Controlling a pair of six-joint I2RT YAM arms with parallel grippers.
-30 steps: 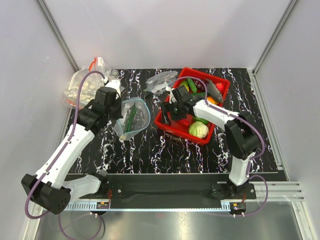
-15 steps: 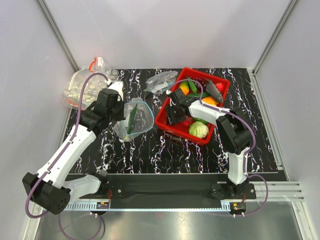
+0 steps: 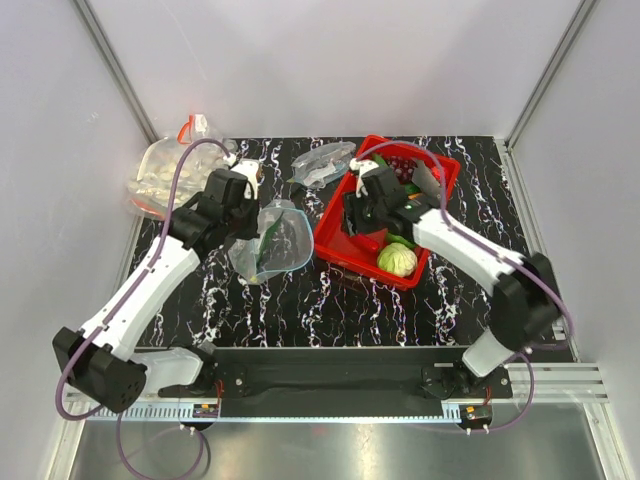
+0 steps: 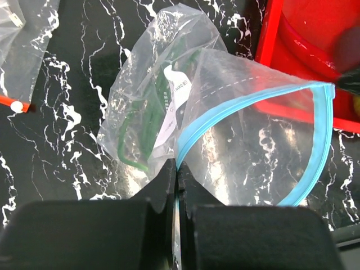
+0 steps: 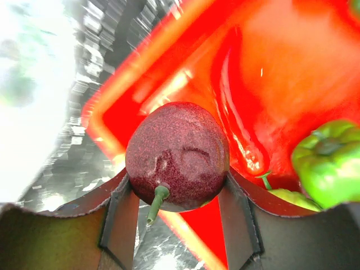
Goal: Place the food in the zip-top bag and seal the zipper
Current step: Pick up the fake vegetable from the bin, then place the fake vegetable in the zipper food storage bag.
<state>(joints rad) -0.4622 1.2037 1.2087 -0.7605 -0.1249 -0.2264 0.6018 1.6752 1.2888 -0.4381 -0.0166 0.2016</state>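
Black, white-veined counter (image 3: 300, 300) fills the floor of a white-walled enclosure, with both arms reaching away from its near edge.

The left tool (image 4: 175, 175) has its two fingers pressed together, with only the thin plastic between them. They pinch the zipper (image 4: 323, 135) at the near point of its loop. From that pinch the teal-blue strip curves up and round toward 2 o'clock, so the mouth of the zip-top bag (image 3: 272, 240) stands open. The bag lies on the counter just left of centre, its body sagging toward 10 o'clock from the pinch in the wrist view. Dark green pieces (image 4: 140, 138) and a white label show through the plastic.

The right tool (image 5: 177, 185) is spread as wide as a dark red round fruit (image 5: 177, 146), which it clamps on both sides. The fruit's short green stem points toward the camera. The fruit hangs over the left corner of the red basket (image 3: 420, 151), which sits at 3 o'clock of the bag, its near-left rim just beside the bag's open mouth.

Inside the basket, a long glossy red piece (image 5: 239, 129) lies at 2 o'clock of the held fruit and a green pepper (image 5: 329, 160) at 3 o'clock. From above, a pale green cabbage rests in the basket's near corner.

A clear bag of white pieces (image 3: 165, 175) lies at the counter's 10 o'clock corner, and a crumpled clear bag (image 3: 325, 160) lies at 12 o'clock of the zip-top bag.
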